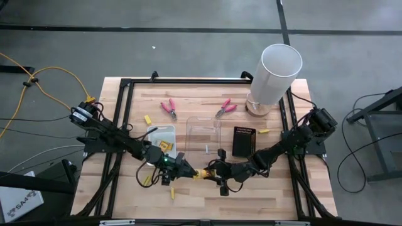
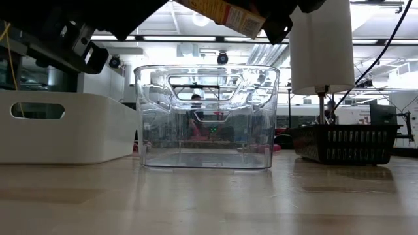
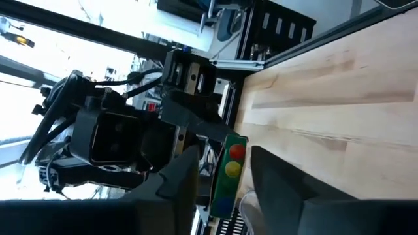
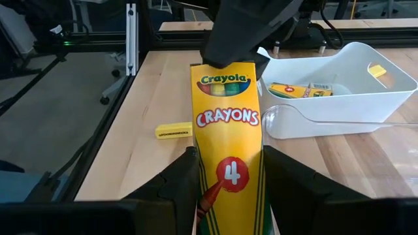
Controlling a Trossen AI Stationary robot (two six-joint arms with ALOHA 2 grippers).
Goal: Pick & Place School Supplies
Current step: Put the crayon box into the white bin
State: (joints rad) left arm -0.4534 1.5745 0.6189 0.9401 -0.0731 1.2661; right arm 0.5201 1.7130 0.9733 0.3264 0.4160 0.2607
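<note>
The crayon box [image 4: 228,163] is in the air above the table [image 1: 270,188], near the front of the clear tray [image 1: 203,133]. The right tool [image 1: 211,174] is clenched on 1 end of it. The left tool [image 1: 186,169] has its fingers around the other end, closing on it.

Right pincer [image 4: 227,189] clamps crayon box [image 4: 227,150]; left pincer [image 4: 238,46] is closing on its far end.

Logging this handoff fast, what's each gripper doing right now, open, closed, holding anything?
Left gripper: closing on the crayon box; a firm hold cannot be told.
Right gripper: shut on the crayon box.
</note>
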